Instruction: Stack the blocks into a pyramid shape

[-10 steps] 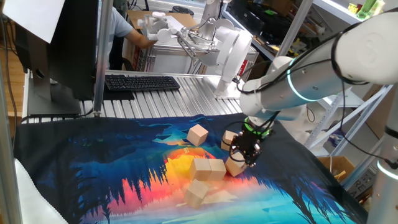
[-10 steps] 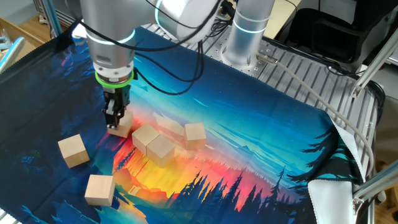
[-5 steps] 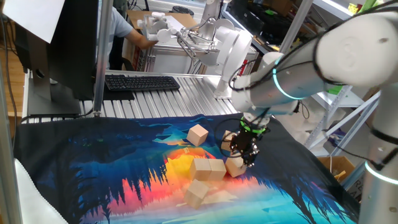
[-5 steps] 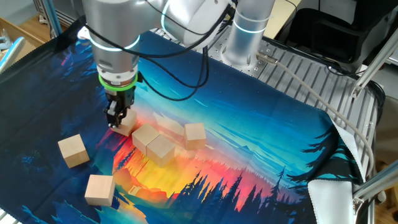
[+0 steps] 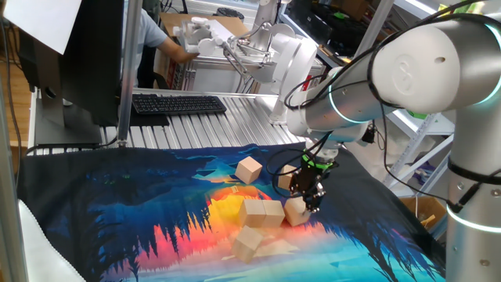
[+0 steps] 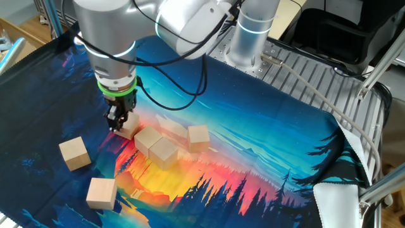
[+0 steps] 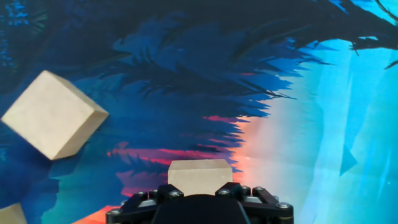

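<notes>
Blocks: end effector [image 6: 118, 123] clamps one block [image 6: 126, 128]; judgement: ease it flush beside the pair [image 6: 155, 146] alongside, square, before letting go.

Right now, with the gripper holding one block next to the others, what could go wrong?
1. The gripper holds its block low, right beside the block pair; a small sideways error could knock them apart.
2. The cloth looks soft and wrinkled, so a block set on it may tilt.
3. In the hand view only the held block's top shows, so its seating in the fingers cannot be checked; it may slip.
</notes>
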{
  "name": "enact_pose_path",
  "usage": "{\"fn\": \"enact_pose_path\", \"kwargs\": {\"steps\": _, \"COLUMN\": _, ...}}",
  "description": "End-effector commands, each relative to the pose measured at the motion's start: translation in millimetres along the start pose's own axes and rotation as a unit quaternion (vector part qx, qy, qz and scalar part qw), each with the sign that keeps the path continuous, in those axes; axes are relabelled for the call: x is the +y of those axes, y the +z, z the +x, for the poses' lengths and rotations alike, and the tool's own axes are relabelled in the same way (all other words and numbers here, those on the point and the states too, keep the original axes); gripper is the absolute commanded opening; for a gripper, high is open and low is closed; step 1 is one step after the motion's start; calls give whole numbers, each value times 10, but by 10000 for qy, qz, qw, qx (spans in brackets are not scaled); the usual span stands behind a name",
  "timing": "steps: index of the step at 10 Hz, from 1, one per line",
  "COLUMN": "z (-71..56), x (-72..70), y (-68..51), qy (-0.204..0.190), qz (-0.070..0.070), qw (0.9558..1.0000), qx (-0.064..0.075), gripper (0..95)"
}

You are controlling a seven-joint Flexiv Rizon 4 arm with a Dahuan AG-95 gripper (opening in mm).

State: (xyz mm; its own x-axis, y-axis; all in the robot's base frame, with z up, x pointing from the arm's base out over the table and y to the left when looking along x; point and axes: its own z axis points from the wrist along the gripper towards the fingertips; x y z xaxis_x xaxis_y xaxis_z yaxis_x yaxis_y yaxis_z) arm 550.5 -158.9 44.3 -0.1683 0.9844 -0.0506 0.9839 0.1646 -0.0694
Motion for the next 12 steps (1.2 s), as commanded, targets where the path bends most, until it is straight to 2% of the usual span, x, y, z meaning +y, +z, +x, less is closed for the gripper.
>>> {"fn": "enact_pose_path", "kwargs": {"steps": 1, "z": 12, "x": -26, "y": 12, "qy": 91, "qz": 47, "qw": 9999, "qx": 7, "gripper": 0}}
{"fn": "enact_pose_path", "kwargs": {"steps": 3, "z": 15, "x": -40, "y": -3, "qy": 491, "qz": 130, "qw": 9986, "qx": 130, "gripper": 0}}
{"fn": "enact_pose_path", "kwargs": {"steps": 6, "z": 18, "x": -52, "y": 9, "qy": 876, "qz": 113, "qw": 9959, "qx": 188, "gripper": 0}}
{"fn": "enact_pose_path", "kwargs": {"steps": 12, "z": 39, "x": -71, "y": 13, "qy": 1057, "qz": 68, "qw": 9938, "qx": 339, "gripper": 0}}
